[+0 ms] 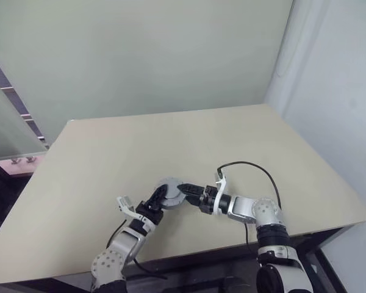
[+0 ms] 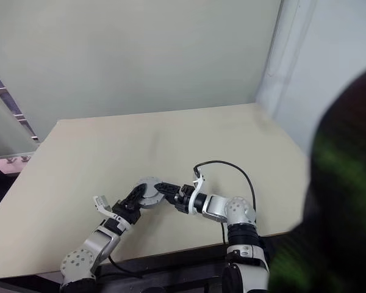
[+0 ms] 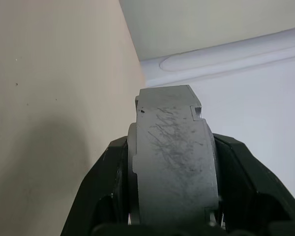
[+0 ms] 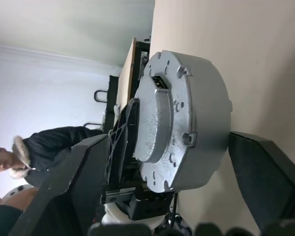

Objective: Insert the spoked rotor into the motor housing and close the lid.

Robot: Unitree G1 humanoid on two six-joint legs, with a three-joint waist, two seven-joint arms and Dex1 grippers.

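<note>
A thick round grey metal casing, the motor housing (image 1: 169, 192), hangs just above the table's front middle. My left gripper (image 1: 160, 196) is shut on it, and its fingers (image 3: 103, 187) press both flat sides of the housing (image 3: 172, 167). My right gripper (image 1: 186, 192) reaches in from the right and is open; its fingers (image 4: 265, 172) straddle the housing (image 4: 187, 123), with a gap showing on one side. A flat grey end face with small bolts faces the right wrist camera; I cannot tell whether it is the lid. The spoked rotor is hidden.
The beige table (image 1: 171, 140) spreads out beyond the grippers, its front edge close below them. A black cable (image 1: 256, 168) loops over my right wrist. A person in a dark jacket (image 4: 39, 147) is off past my left arm. A dark blurred shape (image 2: 344, 183) covers the right side.
</note>
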